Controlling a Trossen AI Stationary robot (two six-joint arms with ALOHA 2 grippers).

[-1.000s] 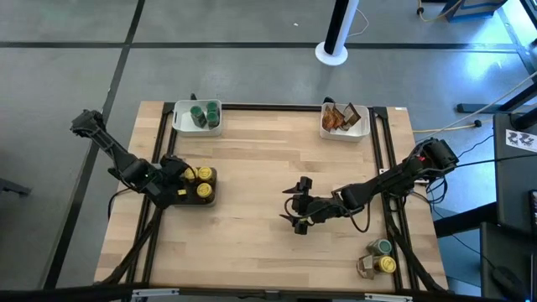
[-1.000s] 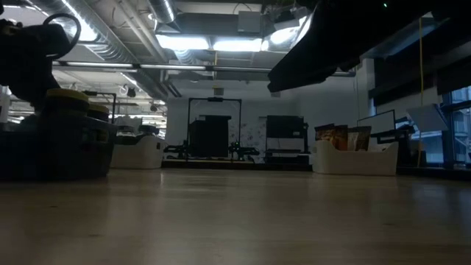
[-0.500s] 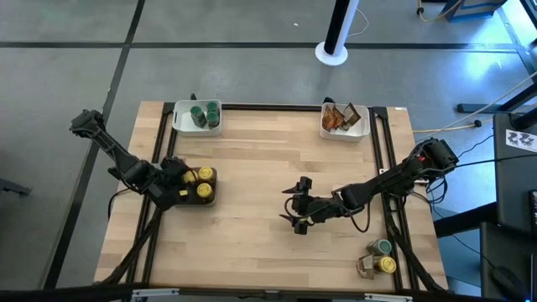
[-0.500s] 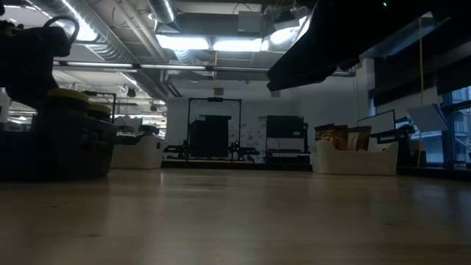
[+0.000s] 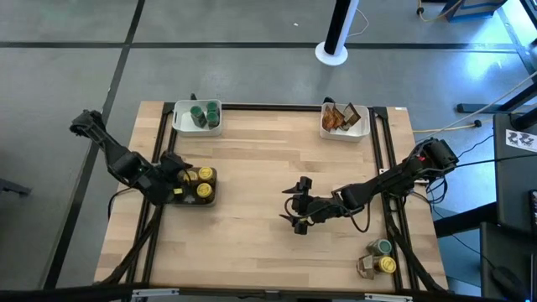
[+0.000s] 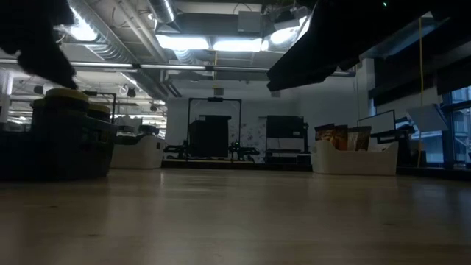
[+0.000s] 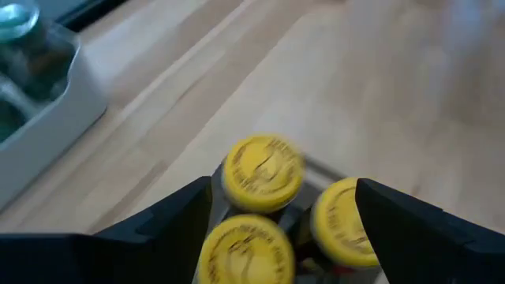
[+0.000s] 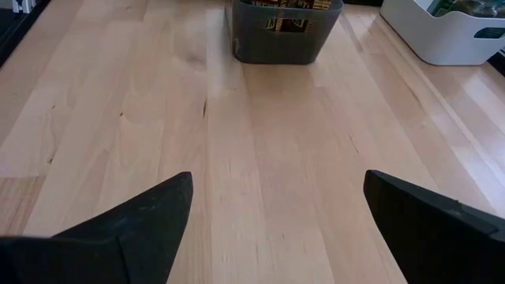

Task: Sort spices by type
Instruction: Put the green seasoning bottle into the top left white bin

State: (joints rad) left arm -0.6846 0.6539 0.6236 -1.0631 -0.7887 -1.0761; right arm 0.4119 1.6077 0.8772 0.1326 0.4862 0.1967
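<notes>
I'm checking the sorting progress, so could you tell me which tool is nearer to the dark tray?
Left. The left tool is open right at the dark tray with the yellow-lid jars. The right tool is open over the table's middle, well away.

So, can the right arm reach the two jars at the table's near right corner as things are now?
Probably yes. The right gripper hangs open over bare wood mid-table, and nothing lies between it and the green-lidded jar and yellow-lidded jar.
</notes>
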